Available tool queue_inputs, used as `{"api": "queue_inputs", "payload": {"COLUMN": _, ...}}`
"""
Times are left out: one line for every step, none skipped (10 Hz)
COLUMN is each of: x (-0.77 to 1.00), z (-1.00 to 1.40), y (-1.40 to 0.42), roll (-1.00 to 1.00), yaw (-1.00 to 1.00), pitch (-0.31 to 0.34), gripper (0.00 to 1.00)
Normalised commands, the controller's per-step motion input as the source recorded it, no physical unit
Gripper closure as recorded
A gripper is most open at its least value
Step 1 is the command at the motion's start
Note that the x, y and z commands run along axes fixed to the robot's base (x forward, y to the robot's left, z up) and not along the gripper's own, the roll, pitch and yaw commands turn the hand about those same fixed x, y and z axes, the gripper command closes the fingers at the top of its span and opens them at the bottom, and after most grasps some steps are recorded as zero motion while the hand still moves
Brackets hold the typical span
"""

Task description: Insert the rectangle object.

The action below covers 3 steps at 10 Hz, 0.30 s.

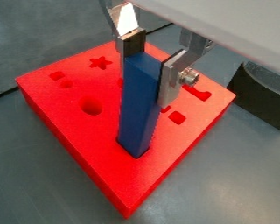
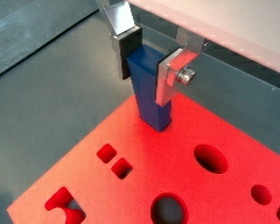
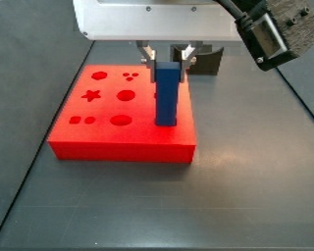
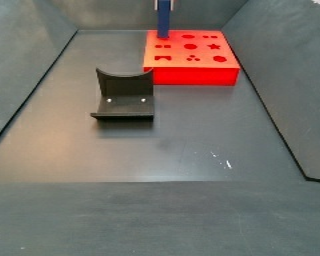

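Note:
The rectangle object, a tall blue bar (image 1: 137,105), stands upright with its lower end in a hole near the edge of the flat red block (image 1: 73,105). It shows in both wrist views and in both side views (image 2: 149,92) (image 3: 165,93) (image 4: 163,22). My gripper (image 1: 150,70) is directly above the block, and its two silver fingers clamp the top of the bar from either side, pads against it. The gripper also shows in a wrist view (image 2: 149,79) and a side view (image 3: 167,59). The bar's bottom end is hidden inside the block.
The red block (image 3: 107,123) has several other shaped holes, among them a star (image 3: 91,95) and circles. The dark fixture (image 4: 123,95) stands on the grey floor apart from the block. Dark walls ring the work area.

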Motion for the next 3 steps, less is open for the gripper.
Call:
{"api": "queue_inputs", "payload": {"x": -0.02, "z": 0.00, "y": 0.00, "roll": 0.00, "yaw": 0.00, "pitch": 0.000, "gripper": 1.00}}
{"api": "queue_inputs", "payload": {"x": 0.00, "z": 0.00, "y": 0.00, "roll": 0.00, "yaw": 0.00, "pitch": -0.004, "gripper": 1.00}}
{"api": "queue_inputs", "payload": {"x": -0.10, "z": -0.05, "y": -0.06, "roll": 0.00, "yaw": 0.09, "pitch": -0.093, "gripper": 1.00}}
